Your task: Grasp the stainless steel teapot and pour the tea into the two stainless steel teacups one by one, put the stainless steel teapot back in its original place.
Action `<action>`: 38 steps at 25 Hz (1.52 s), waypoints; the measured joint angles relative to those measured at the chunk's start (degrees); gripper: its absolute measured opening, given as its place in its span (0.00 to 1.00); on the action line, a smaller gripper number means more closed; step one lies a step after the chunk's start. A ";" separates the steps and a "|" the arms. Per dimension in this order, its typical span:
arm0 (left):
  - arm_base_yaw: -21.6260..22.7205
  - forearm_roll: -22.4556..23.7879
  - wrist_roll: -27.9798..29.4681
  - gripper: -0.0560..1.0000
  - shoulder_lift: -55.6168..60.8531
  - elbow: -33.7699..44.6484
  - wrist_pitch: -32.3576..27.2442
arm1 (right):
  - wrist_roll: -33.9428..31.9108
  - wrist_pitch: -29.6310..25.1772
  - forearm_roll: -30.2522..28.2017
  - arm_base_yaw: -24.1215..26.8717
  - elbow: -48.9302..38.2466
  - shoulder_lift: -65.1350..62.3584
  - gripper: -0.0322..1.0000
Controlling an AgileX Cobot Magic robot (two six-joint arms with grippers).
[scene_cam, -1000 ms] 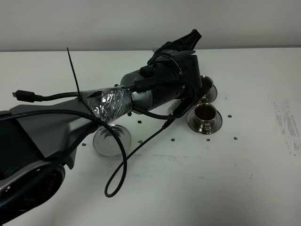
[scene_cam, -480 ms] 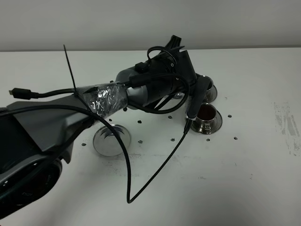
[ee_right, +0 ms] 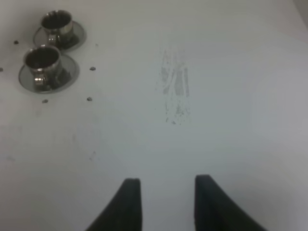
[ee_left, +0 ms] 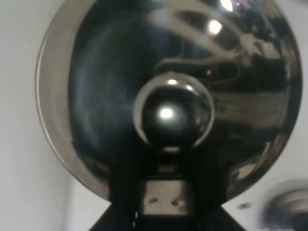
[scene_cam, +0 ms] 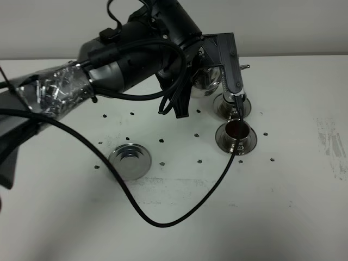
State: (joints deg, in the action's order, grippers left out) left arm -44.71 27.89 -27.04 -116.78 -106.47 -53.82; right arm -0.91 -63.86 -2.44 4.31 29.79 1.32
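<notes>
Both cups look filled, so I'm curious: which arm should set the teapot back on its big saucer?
Left. Its end effector already holds the teapot, while the big saucer sits bare on its side.

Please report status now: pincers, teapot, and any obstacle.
Left pincer shut on teapot, lifted near the cups. Right pincer apart over bare table. Near teacup holds tea. Large saucer free; loose cable lies beside it.

White table (scene_cam: 283, 206), grey scuffed patch (scene_cam: 331, 147)
</notes>
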 joint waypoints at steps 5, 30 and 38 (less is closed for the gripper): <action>0.00 -8.48 2.96 0.24 7.31 9.76 2.47 | 0.00 0.00 0.00 0.00 0.00 0.00 0.31; -3.46 -25.07 7.99 0.24 5.53 31.86 17.58 | 0.00 0.00 0.00 0.00 0.00 0.00 0.31; -2.81 -24.33 8.05 0.24 4.97 31.86 18.61 | 0.00 0.00 0.00 0.00 0.00 0.00 0.31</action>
State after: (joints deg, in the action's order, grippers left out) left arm -47.52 3.56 -18.99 -111.81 -74.61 -35.21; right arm -0.91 -63.86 -2.44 4.31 29.79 1.32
